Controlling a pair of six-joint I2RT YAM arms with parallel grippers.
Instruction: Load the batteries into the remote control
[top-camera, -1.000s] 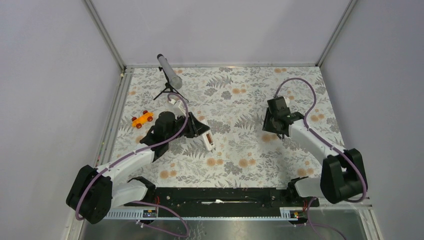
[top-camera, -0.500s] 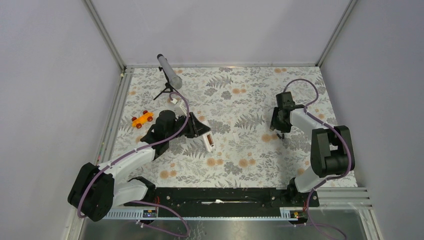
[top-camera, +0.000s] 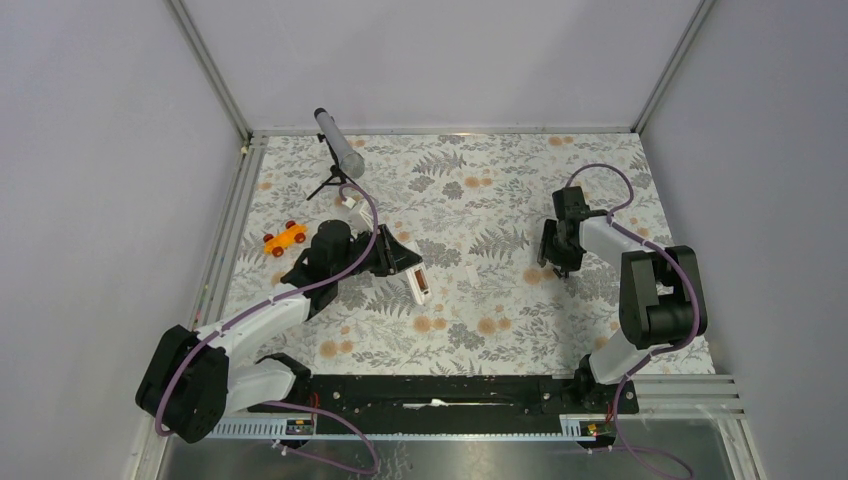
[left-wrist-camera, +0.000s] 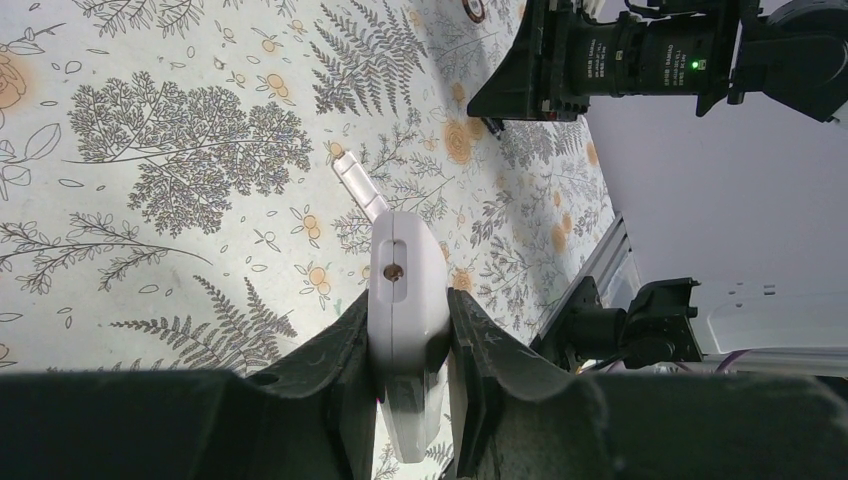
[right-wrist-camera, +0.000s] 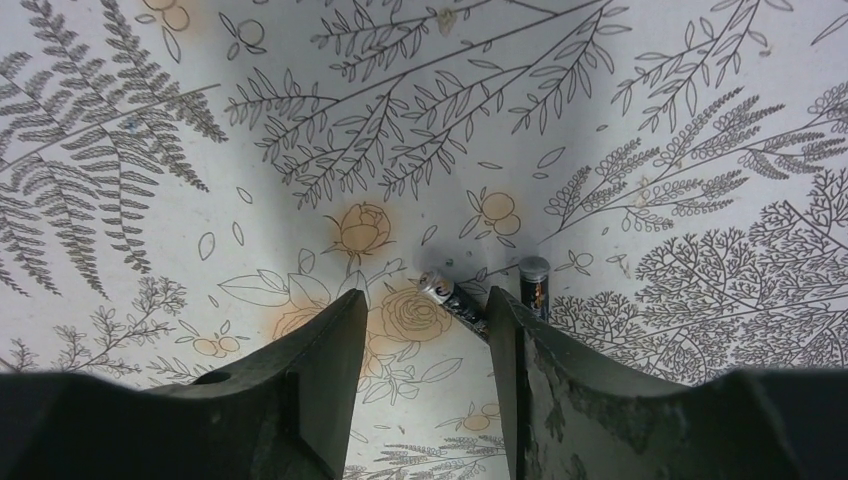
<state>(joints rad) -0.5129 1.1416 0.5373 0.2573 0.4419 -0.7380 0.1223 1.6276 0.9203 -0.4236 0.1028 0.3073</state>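
Note:
My left gripper (top-camera: 408, 266) is shut on the white remote control (top-camera: 419, 284), left of the table's middle. In the left wrist view the remote (left-wrist-camera: 405, 290) stands edge-on between the fingers, a small screw hole facing the camera. My right gripper (top-camera: 556, 262) is at the right side, pointing down, open. In the right wrist view two dark batteries lie on the floral cloth. One battery (right-wrist-camera: 452, 296) lies slanted just inside the right finger (right-wrist-camera: 515, 370). The other battery (right-wrist-camera: 535, 286) lies just outside that finger. The gripper (right-wrist-camera: 425, 310) holds nothing.
A small white flat piece (top-camera: 469, 275) lies on the cloth between the arms; it also shows in the left wrist view (left-wrist-camera: 358, 180). An orange toy car (top-camera: 285, 238) and a grey tube on a black tripod (top-camera: 340, 150) stand at the back left. Metal frame rails edge the table.
The right arm came down, and its gripper turned slightly and settled over the batteries. The left arm with the remote has barely moved.

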